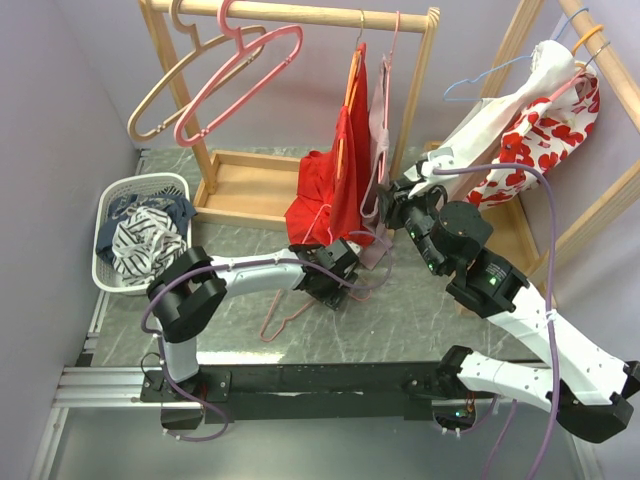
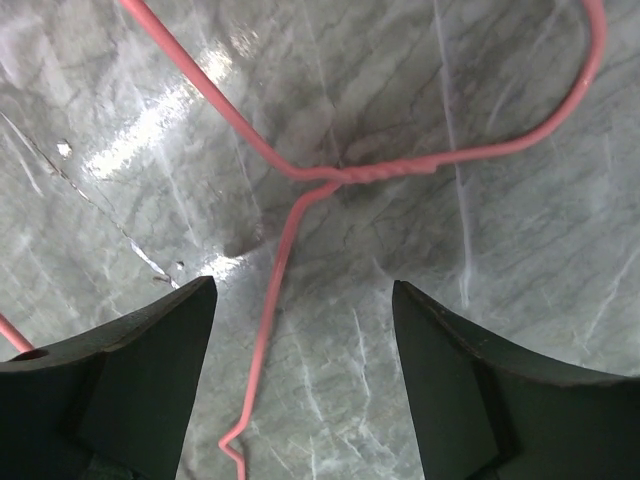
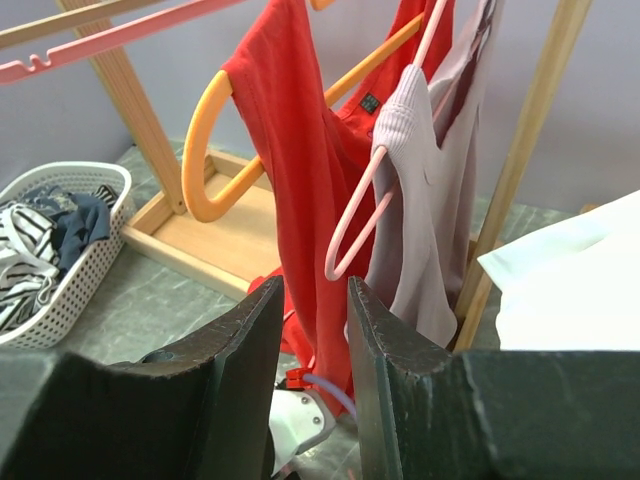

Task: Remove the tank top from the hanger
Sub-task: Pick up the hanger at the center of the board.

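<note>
Overhead camera, above and behind the arms, looks down across the table (image 1: 410,320) toward the wooden rack (image 1: 300,14). Left wrist camera points straight down, close above a pink wire hanger (image 2: 385,168) lying there. Right wrist camera faces the rack nearby, nearly level.

Light is even and rather bright, soft from above. In the left wrist view, white glare lies on the marble table (image 2: 140,140); shadows are faint, edges slightly soft.
</note>
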`<action>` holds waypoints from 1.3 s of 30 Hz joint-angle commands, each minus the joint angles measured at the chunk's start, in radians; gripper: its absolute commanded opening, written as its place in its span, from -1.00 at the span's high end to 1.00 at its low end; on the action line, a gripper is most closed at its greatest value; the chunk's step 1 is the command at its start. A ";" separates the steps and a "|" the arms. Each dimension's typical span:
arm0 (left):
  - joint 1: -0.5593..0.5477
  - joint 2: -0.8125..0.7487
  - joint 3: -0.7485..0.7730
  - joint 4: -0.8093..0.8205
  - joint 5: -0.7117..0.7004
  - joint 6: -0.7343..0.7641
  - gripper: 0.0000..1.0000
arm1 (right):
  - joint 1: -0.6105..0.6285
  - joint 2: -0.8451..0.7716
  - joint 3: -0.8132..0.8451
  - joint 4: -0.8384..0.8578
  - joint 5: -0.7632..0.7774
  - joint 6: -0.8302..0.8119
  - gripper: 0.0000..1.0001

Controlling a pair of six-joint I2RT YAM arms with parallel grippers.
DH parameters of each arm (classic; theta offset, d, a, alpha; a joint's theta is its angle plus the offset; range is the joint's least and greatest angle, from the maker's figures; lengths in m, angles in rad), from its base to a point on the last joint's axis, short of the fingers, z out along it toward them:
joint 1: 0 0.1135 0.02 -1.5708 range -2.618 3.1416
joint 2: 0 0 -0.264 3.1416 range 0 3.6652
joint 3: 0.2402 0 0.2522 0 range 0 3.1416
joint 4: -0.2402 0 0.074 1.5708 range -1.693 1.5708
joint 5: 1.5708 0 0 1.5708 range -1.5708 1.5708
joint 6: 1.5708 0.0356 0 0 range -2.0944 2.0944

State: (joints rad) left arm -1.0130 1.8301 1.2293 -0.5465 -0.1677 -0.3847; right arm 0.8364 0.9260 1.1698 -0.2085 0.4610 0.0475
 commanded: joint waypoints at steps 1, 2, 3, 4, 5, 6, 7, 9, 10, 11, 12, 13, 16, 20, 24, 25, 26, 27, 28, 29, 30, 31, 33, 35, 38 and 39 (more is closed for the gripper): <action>-0.006 0.012 0.001 0.060 -0.044 -0.022 -0.52 | -0.011 -0.021 0.001 0.017 -0.001 0.012 0.21; -0.006 0.018 0.004 0.057 -0.046 -0.025 -0.45 | -0.011 -0.021 -0.001 0.017 -0.002 0.011 0.21; -0.007 0.023 0.006 0.051 -0.053 -0.028 -0.40 | -0.013 -0.021 -0.001 0.015 -0.002 0.011 0.21; -0.007 0.027 0.003 0.051 -0.061 -0.034 -0.38 | -0.013 -0.023 -0.001 0.015 -0.002 0.011 0.21; -0.007 0.029 -0.001 0.054 -0.056 -0.030 -0.35 | -0.013 -0.023 -0.001 0.015 -0.001 0.011 0.21; -0.009 0.032 -0.001 0.051 -0.053 -0.029 -0.32 | -0.013 -0.023 -0.001 0.017 -0.001 0.011 0.21; -0.007 0.041 -0.001 0.039 -0.056 -0.034 -0.31 | -0.013 -0.027 -0.002 0.015 -0.001 0.012 0.21; -0.010 0.043 -0.007 0.036 -0.058 -0.037 -0.31 | -0.014 -0.030 -0.004 0.017 0.001 0.012 0.21; -0.012 0.038 -0.017 0.040 -0.062 -0.040 -0.30 | -0.014 -0.033 -0.005 0.015 0.002 0.014 0.21; -0.013 0.034 -0.024 0.046 -0.064 -0.040 -0.23 | -0.014 -0.035 -0.009 0.018 0.004 0.015 0.20; -0.013 0.028 -0.030 0.055 -0.061 -0.042 -0.21 | -0.014 -0.033 -0.010 0.020 0.004 0.015 0.21; -0.013 0.017 -0.039 0.062 -0.065 -0.046 -0.20 | -0.016 -0.033 -0.010 0.021 0.004 0.017 0.21; -0.013 0.014 -0.036 0.060 -0.066 -0.048 0.01 | -0.014 -0.030 -0.006 0.014 0.001 0.023 0.21; -0.018 0.020 -0.030 0.039 -0.056 -0.048 0.36 | -0.017 -0.032 -0.009 0.017 0.004 0.022 0.21; -0.024 0.000 -0.027 0.005 -0.061 -0.056 0.61 | -0.014 -0.032 -0.007 0.011 -0.002 0.028 0.21; -0.024 -0.008 -0.022 -0.003 -0.072 -0.062 0.66 | -0.014 -0.032 -0.006 0.009 -0.004 0.028 0.20; -0.025 -0.018 -0.021 -0.010 -0.075 -0.063 0.75 | -0.016 -0.030 -0.007 0.009 -0.002 0.029 0.21; -0.025 -0.047 -0.019 -0.023 -0.078 -0.065 0.80 | -0.014 -0.033 -0.007 0.009 -0.002 0.032 0.21; -0.025 -0.067 -0.017 -0.027 -0.076 -0.068 0.85 | -0.013 -0.033 -0.007 0.009 -0.002 0.032 0.21; -0.025 -0.084 -0.016 -0.035 -0.075 -0.068 0.92 | -0.016 -0.036 -0.006 0.009 -0.001 0.034 0.20; -0.025 -0.132 -0.011 -0.043 -0.072 -0.068 0.95 | -0.014 -0.038 -0.004 0.009 0.004 0.035 0.20; -0.027 -0.159 -0.010 -0.052 -0.053 -0.066 0.95 | -0.014 -0.044 -0.005 0.009 0.005 0.034 0.20; -0.025 -0.248 -0.014 -0.056 -0.007 -0.050 0.97 | -0.014 -0.050 -0.007 0.012 0.014 0.034 0.21; -0.027 -0.310 -0.014 -0.062 0.077 -0.049 0.98 | -0.014 -0.056 -0.010 0.014 0.022 0.031 0.21; -0.025 -0.416 -0.019 -0.073 0.216 -0.043 0.97 | -0.014 -0.064 -0.010 0.015 0.036 0.031 0.21; -0.025 -0.464 -0.024 -0.075 0.243 -0.052 0.98 | -0.014 -0.065 -0.010 0.015 0.038 0.031 0.21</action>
State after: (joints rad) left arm -1.0313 1.5055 1.2041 -0.6079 -0.1013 -0.4385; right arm 0.8265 0.8845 1.1625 -0.2104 0.4706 0.0700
